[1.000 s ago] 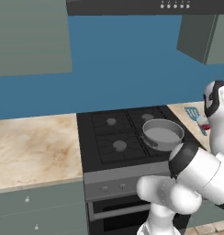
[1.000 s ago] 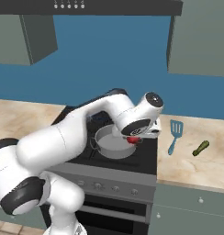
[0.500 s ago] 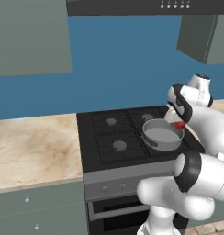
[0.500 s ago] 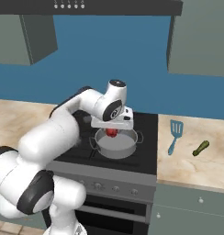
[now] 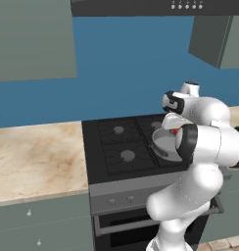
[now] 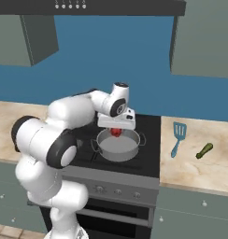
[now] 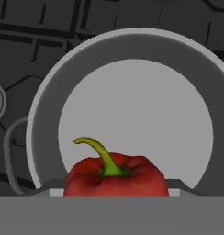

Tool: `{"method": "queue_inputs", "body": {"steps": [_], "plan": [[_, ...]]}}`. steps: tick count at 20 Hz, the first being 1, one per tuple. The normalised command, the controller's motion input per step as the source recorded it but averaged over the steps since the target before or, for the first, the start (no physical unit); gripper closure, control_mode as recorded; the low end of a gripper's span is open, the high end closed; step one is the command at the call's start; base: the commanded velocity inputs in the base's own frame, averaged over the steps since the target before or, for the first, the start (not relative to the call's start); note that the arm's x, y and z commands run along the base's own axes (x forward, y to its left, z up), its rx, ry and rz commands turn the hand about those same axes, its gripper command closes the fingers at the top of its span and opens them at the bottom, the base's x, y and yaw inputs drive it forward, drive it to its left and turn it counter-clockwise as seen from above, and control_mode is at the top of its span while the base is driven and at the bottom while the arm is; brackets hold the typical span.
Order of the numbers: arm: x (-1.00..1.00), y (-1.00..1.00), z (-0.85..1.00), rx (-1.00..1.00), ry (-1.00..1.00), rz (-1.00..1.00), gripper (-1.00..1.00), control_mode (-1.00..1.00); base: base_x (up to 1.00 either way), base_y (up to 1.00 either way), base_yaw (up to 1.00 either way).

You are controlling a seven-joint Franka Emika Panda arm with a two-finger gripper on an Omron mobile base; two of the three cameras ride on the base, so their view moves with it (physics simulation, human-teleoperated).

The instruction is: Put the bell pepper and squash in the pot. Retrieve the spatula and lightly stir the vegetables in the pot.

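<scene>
The black gas stove (image 6: 88,140) carries the wide shallow round grey metal pot (image 6: 117,150) on its front right burner, and the robot's two-finger gripper (image 6: 116,131) hangs directly above the pot's mouth. Between its fingers it holds the small bright red bell pepper (image 7: 116,176), green stem toward the back of the stove. In the hand view the pot's light grey floor spreads out beyond the pepper with nothing lying in it, so the pepper sits straight over the opening, and I judge that letting go calls only for the fingers to part. On the pale stone counter (image 6: 200,163) to the right of the stove lie the teal-blue slotted spatula (image 6: 177,137) and, further right, the slim dark green squash (image 6: 204,150), its long axis slanting away from the counter's front edge
</scene>
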Motion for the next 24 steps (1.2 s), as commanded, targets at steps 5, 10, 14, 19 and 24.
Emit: {"method": "queue_inputs", "body": {"steps": [5,10,14,19,24], "plan": [[0.26,0.0,-0.41,0.0,0.07,0.0,1.0,-1.0,0.0,0.0,0.0],[0.17,0.0,-0.36,0.0,0.08,0.0,1.0,-1.0,0.0,0.0,0.0],[0.2,0.0,-0.48,0.0,0.08,0.0,1.0,-1.0,0.0,0.0,0.0],[0.06,0.0,-0.1,0.0,0.04,0.0,1.0,-1.0,0.0,0.0,0.0],[0.0,0.0,0.0,0.0,0.0,0.0,-1.0,-1.0,0.0,0.0,0.0]]}}
